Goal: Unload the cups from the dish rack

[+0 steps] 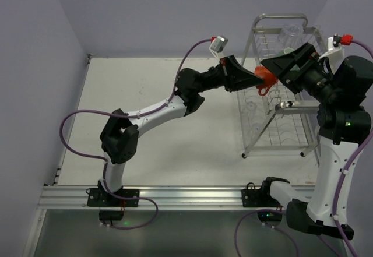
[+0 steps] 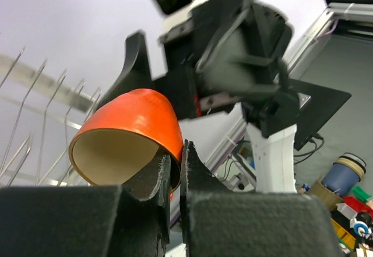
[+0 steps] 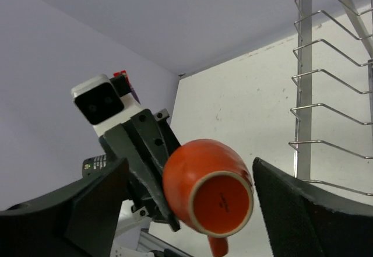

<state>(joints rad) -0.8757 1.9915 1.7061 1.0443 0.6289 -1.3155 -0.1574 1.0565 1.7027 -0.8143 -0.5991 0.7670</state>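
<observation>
Although lifted free of the tall silver two-tier wire dish rack (image 1: 282,16), not yet set down: glossy orange-red ceramic mug with a handle (image 1: 266,83), hanging in mid-air at the rack's 9 o'clock edge, above the white tabletop (image 1: 175,134). Pinched by the wall at its rim between the black fingers of the left gripper (image 2: 178,155), seemingly one finger inside the cream interior and one outside; clamped tight. Tipped on its side, base turned to the right wrist camera, handle pointing to 6 o'clock there. Flanked by the right gripper (image 3: 189,169), spread wide and holding nothing, with a finger at 9 and a finger at 3 o'clock of the mug, without contact as far as can be seen. Judged as one cup part-way out, none parked on the tabletop yet. Left in the rack: a clear glass tumbler (image 1: 289,33) on the upper tier toward 12 o'clock, plus a pale see-through cup-like shape (image 1: 252,112) on the lower tier, too faint to name. In the way: rack uprights just beside both grippers, and the right wrist crowded close at the mug's 3 o'clock, so little room to swing out without a knock
</observation>
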